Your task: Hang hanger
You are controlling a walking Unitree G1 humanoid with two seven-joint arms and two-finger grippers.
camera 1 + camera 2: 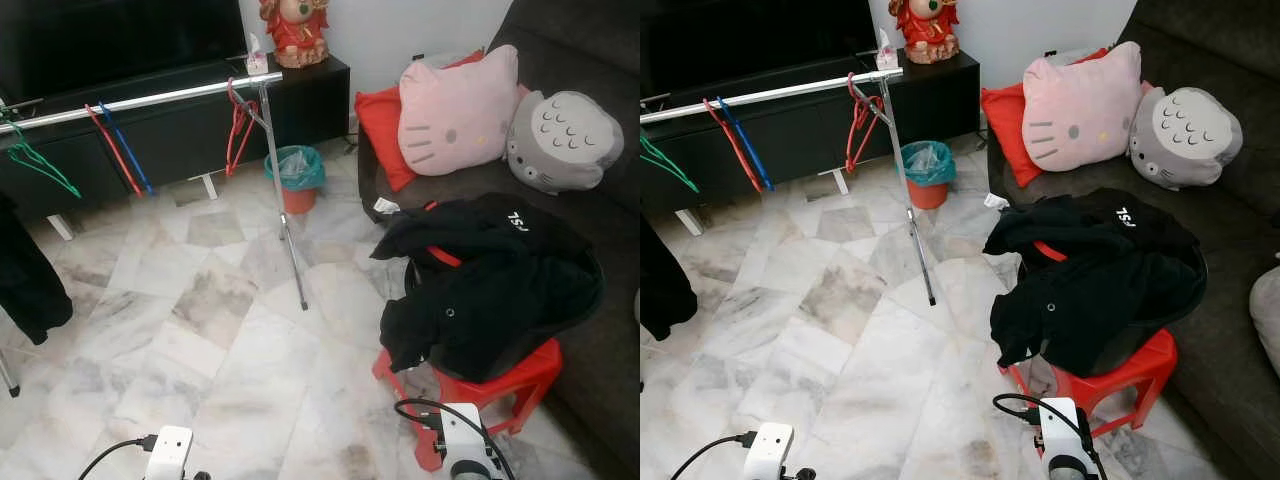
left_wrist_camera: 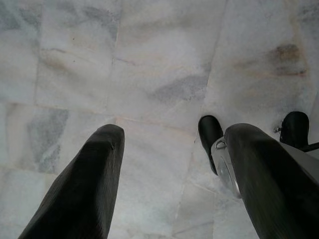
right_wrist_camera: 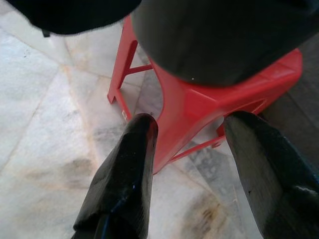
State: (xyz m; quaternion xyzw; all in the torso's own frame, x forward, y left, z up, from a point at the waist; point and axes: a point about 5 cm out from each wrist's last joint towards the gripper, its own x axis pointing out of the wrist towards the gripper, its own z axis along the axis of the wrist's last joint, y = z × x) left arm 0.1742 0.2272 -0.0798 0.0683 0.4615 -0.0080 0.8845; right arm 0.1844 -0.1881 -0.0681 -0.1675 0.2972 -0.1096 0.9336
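Note:
A silver clothes rail (image 1: 150,100) runs across the back left on a thin pole (image 1: 285,215). A red hanger (image 1: 240,125) hangs at its right end, a red and a blue one (image 1: 120,150) at mid rail, and a green one (image 1: 40,160) at the far left. A pile of black clothes (image 1: 490,290) covers a red plastic stool (image 1: 520,375), and a red strip like a hanger (image 1: 445,257) pokes out of the pile. My left gripper (image 2: 174,134) is open above the marble floor. My right gripper (image 3: 192,122) is open low beside the stool (image 3: 199,104).
A dark sofa (image 1: 600,230) on the right holds a pink cat cushion (image 1: 460,110), a red cushion (image 1: 382,130) and a grey cushion (image 1: 560,140). A teal-lined bin (image 1: 296,175) stands by the black TV cabinet (image 1: 180,120). A black garment (image 1: 25,280) hangs at far left.

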